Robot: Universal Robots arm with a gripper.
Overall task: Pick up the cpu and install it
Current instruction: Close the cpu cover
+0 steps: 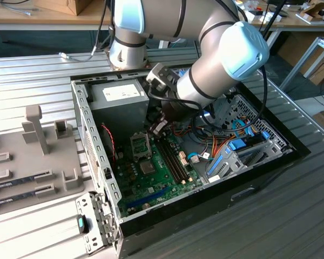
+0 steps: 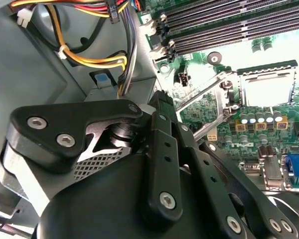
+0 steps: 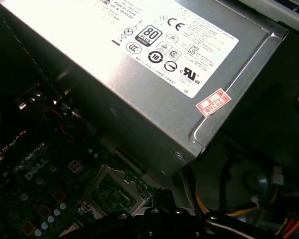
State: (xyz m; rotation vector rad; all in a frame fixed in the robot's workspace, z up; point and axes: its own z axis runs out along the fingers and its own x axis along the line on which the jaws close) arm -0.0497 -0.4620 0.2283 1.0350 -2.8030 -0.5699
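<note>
An open computer case (image 1: 97, 156) lies on the metal table, its green motherboard (image 1: 151, 181) exposed. My gripper (image 1: 160, 127) hangs inside the case, just above the board and beside the socket frame (image 1: 140, 144) on the exterior view's right. In the second wrist view the gripper's black linkage (image 2: 159, 149) stands in front of the socket (image 2: 266, 88), whose metal lever (image 2: 204, 97) is swung up. A pale silver square fills that socket; I cannot tell whether it is the cpu. The first wrist view has the socket frame (image 3: 109, 195) low and dark.
The big grey power supply (image 1: 119, 94) (image 3: 139, 64) stands close behind the socket. Memory slots (image 1: 173, 156) (image 2: 224, 20) run alongside, with coloured cables (image 1: 227, 143) (image 2: 89, 57) and a drive cage (image 1: 254, 151) beyond. A grey parts fixture (image 1: 38, 156) sits at the exterior view's left.
</note>
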